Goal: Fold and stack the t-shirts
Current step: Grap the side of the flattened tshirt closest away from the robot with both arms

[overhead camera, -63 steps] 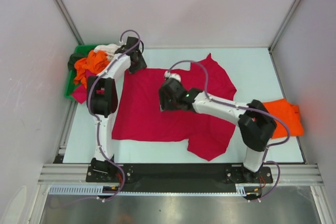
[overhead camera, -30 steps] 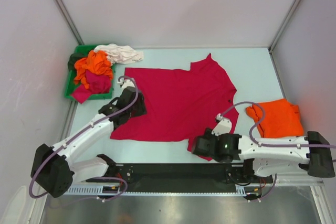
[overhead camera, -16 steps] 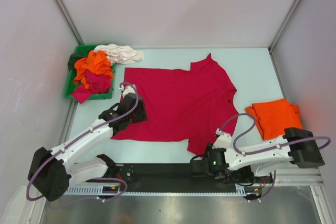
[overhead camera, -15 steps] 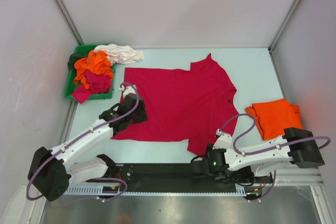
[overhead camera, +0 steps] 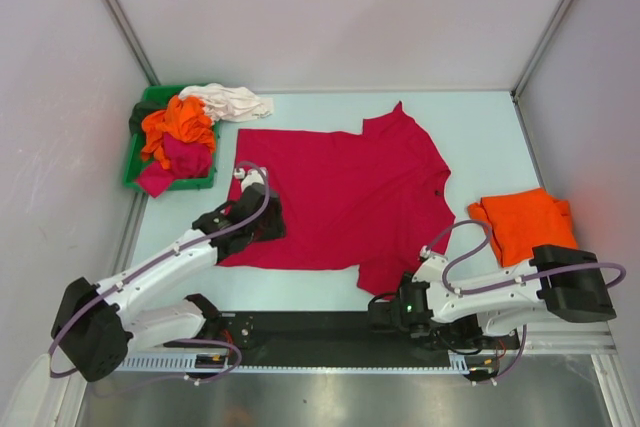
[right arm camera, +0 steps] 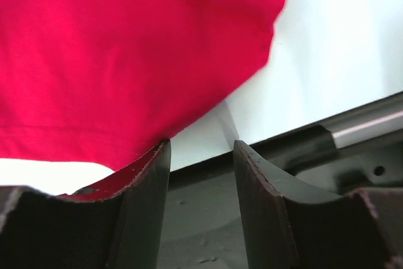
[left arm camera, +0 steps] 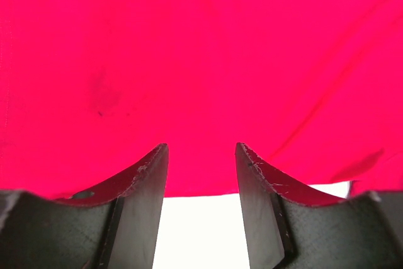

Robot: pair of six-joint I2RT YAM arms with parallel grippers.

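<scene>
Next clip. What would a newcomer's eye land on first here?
The large crimson t-shirt spread flat mid-table dominates. Both arms reach low to its near edge, the left gripper over the hem at left, the right gripper by the near sleeve, both open. A green bin of heaped t-shirts sits far left; a folded orange t-shirt lies right.

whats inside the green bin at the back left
A heap of t-shirts fills the green bin: orange ones on top, a magenta one, a dark one, and a white one spilling onto the table. The heap hides the bin's floor and anything lower.
</scene>
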